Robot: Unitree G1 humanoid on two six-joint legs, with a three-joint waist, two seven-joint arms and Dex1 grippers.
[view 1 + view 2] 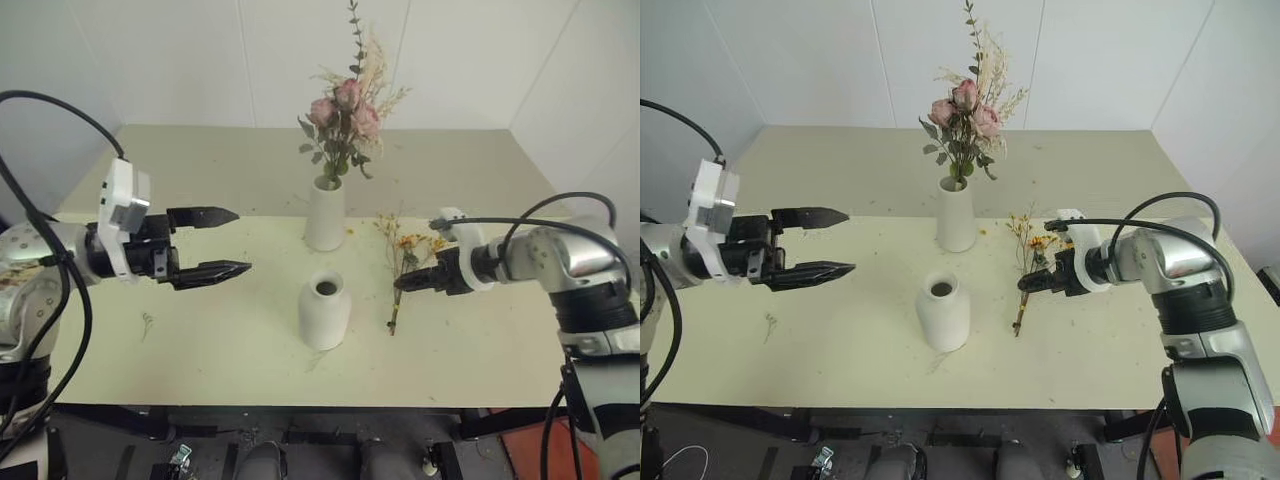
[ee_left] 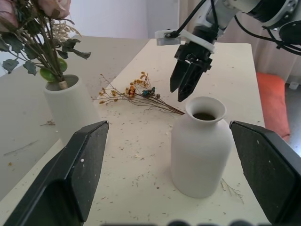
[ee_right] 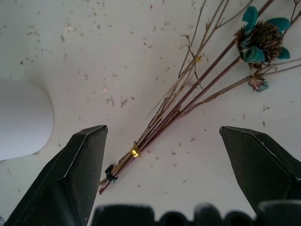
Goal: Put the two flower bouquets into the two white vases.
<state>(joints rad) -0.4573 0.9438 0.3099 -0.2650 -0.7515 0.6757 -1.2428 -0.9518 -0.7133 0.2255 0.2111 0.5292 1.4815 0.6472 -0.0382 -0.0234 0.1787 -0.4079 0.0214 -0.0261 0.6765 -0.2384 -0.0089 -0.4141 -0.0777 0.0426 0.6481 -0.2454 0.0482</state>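
Because the thin-stemmed bunch (image 3: 164, 117) lies flat on the table (image 1: 200, 350) with its tied stem ends between the right gripper (image 3: 162, 141)'s spread fingers, the likeliest slip is a close that catches only a few of the wiry stems, or scrapes the tabletop and pushes the bunch aside. The stems look brittle and already shed crumbs around them, so a hard pinch may well snap them. The shorter vase (image 1: 325, 310) stands just beside those fingers, on the side away from the flower heads, and its neck is narrow; a swing toward it could knock it over, and splayed stems may miss the mouth. The pink roses (image 1: 345, 120) already stand in the taller vase (image 1: 325, 215), beyond the short one and clear of the right fingers. The left gripper (image 1: 225, 243) hovers above the table with its fingers wide apart and empty, pointing toward the short vase from the left side, well apart from the bunch, so it blocks nothing.
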